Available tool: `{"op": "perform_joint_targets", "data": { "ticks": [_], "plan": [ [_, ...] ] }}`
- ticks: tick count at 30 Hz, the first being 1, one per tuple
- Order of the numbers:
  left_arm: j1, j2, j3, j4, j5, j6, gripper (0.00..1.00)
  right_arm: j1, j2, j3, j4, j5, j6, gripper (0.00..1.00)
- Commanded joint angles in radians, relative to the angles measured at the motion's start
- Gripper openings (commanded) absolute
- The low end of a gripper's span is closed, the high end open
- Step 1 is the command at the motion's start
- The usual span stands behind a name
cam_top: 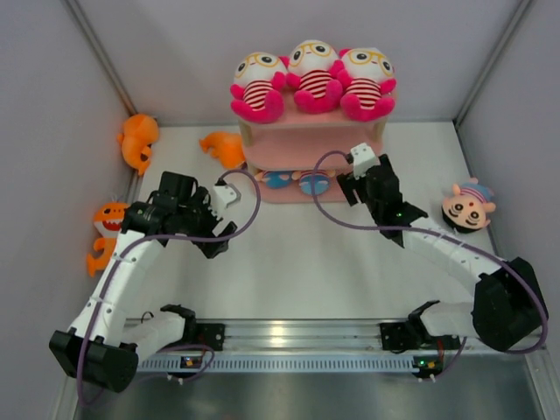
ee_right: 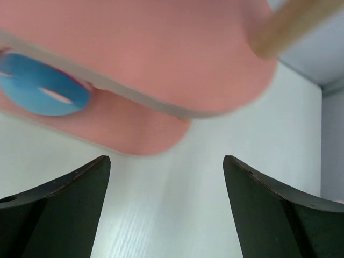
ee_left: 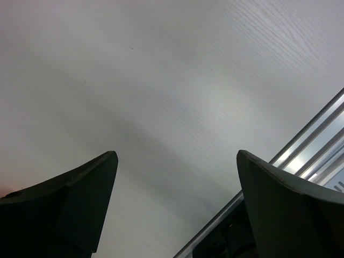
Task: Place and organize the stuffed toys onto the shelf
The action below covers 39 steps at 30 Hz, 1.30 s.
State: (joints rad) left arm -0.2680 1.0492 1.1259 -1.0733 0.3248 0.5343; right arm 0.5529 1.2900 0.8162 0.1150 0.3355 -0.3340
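The pink shelf (cam_top: pixel 315 131) stands at the back middle. Three white-faced stuffed toys with yellow glasses (cam_top: pixel 313 74) sit in a row on its top board. Two blue-bodied dolls (cam_top: pixel 297 182) lie on its lowest board. My right gripper (cam_top: pixel 348 188) is open just in front of the shelf's right end, with nothing between its fingers. In the right wrist view the gripper (ee_right: pixel 166 158) faces the pink boards (ee_right: pixel 161 59), and a blue doll (ee_right: pixel 37 91) shows at left. My left gripper (ee_left: pixel 176 153) is open and empty over bare table, left of the shelf (cam_top: pixel 215 238).
Three orange sharks lie at the left: one by the back wall (cam_top: pixel 138 140), one beside the shelf (cam_top: pixel 225 149), one at the left edge (cam_top: pixel 107 229). A peach-faced doll (cam_top: pixel 468 207) lies at the right. A metal rail (ee_left: pixel 306 145) runs along the near edge.
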Motion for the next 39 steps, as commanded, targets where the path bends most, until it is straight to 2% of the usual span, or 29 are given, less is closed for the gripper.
{"op": "perform_joint_targets", "data": {
  "ticks": [1,5,6,7,10,14,17,19,21,27,31,34,35,37,38,39],
  "plan": [
    [-0.002,-0.023,-0.012,0.013,0.037,0.013,0.98,-0.12,-0.032,-0.003,-0.139,0.137,0.288,0.86],
    [-0.002,-0.032,-0.023,0.012,0.037,0.019,0.98,-0.419,-0.055,-0.026,-0.169,0.056,0.539,0.87],
    [0.0,-0.032,-0.025,0.012,0.034,0.018,0.98,-0.473,-0.054,-0.026,-0.161,0.04,0.565,0.88],
    [-0.002,-0.032,-0.028,0.013,0.034,0.023,0.98,-0.595,-0.046,-0.022,-0.15,0.037,0.587,0.88],
    [-0.002,-0.022,-0.025,0.013,0.034,0.018,0.98,-0.75,0.044,0.07,-0.135,0.051,0.621,0.88],
    [0.0,-0.015,-0.02,0.013,0.037,0.016,0.98,-0.809,0.28,0.309,-0.234,0.128,0.596,0.88],
    [-0.002,-0.012,-0.021,0.012,0.028,0.016,0.98,-0.815,0.521,0.547,-0.383,0.183,0.61,0.87],
    [0.0,-0.008,-0.023,0.013,0.023,0.015,0.98,-0.82,0.569,0.583,-0.419,0.223,0.627,0.87],
    [-0.002,-0.005,-0.026,0.013,0.019,0.015,0.98,-0.823,0.6,0.581,-0.384,0.261,0.644,0.87],
    [0.0,0.041,-0.015,0.013,0.022,0.016,0.98,-0.84,0.755,0.722,-0.475,0.252,0.65,0.86],
    [0.0,0.055,-0.006,0.013,0.025,0.02,0.98,-0.841,0.764,0.733,-0.483,0.224,0.647,0.83],
    [0.0,0.063,0.0,0.013,0.025,0.023,0.98,-0.843,0.704,0.638,-0.416,0.208,0.647,0.62],
    [0.0,0.063,0.0,0.013,0.025,0.024,0.98,-0.846,0.68,0.602,-0.407,0.211,0.647,0.46],
    [0.001,0.063,0.003,0.013,0.026,0.027,0.98,-0.854,0.654,0.562,-0.385,0.195,0.624,0.3],
    [0.0,0.061,0.002,0.012,0.028,0.03,0.98,-0.855,0.628,0.525,-0.374,0.172,0.615,0.14],
    [0.0,0.057,0.003,0.013,0.028,0.035,0.98,-0.861,0.615,0.506,-0.353,0.156,0.604,0.03]
  ]
}}
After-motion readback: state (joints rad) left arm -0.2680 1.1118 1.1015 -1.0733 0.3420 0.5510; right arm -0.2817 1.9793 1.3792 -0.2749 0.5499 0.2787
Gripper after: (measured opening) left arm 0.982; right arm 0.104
